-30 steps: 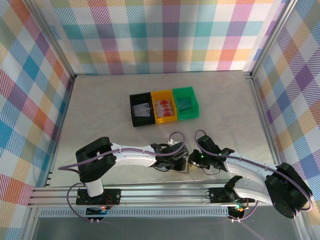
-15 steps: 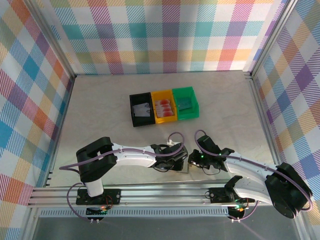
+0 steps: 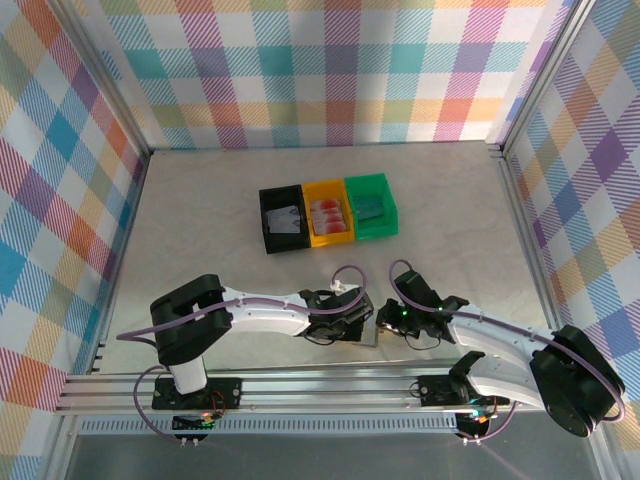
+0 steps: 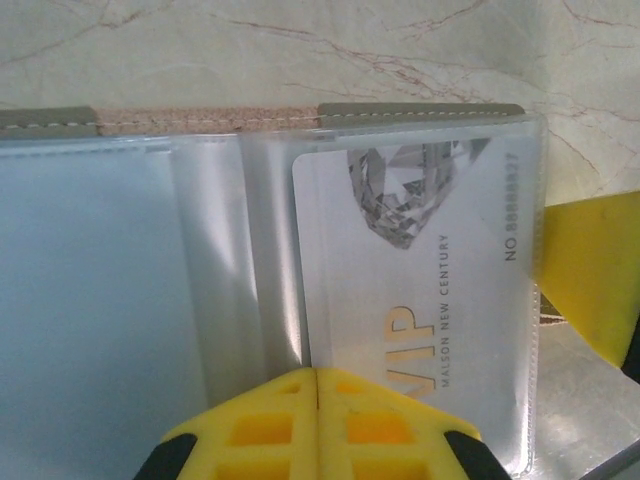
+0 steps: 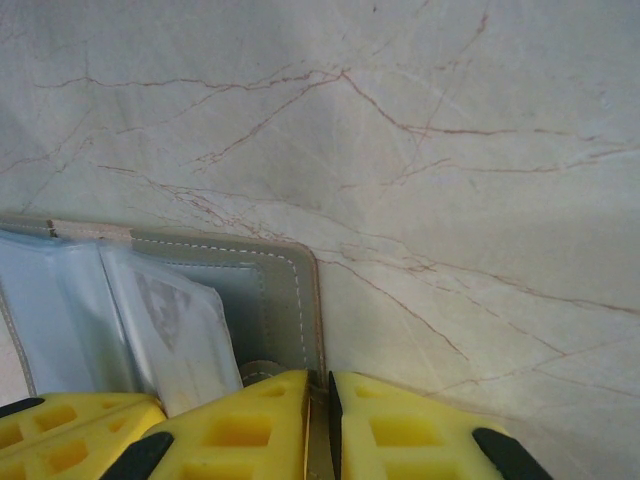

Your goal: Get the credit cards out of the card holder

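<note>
The card holder (image 3: 371, 334) lies open near the table's front edge, between my two grippers. In the left wrist view its clear sleeves and grey-brown edge (image 4: 420, 108) face me. A greyish-white credit card (image 4: 420, 300) marked VIP sits in the right sleeve. My left gripper (image 4: 318, 372) (image 3: 359, 325) is shut, its pads meeting on the card's near left corner. My right gripper (image 5: 320, 385) (image 3: 385, 322) is part open around the cover's right edge (image 5: 285, 300). The sleeved card (image 5: 175, 320) shows beside it.
Three bins stand side by side mid-table: black (image 3: 283, 222) with a greyish card, yellow (image 3: 329, 213) with red cards, green (image 3: 371, 205) with a teal one. Bare marble lies between bins and grippers. The metal frame rail (image 3: 300, 385) runs just in front.
My left gripper's jaws have closed over the last second, staying at the card holder. The right gripper and the card holder have not visibly moved.
</note>
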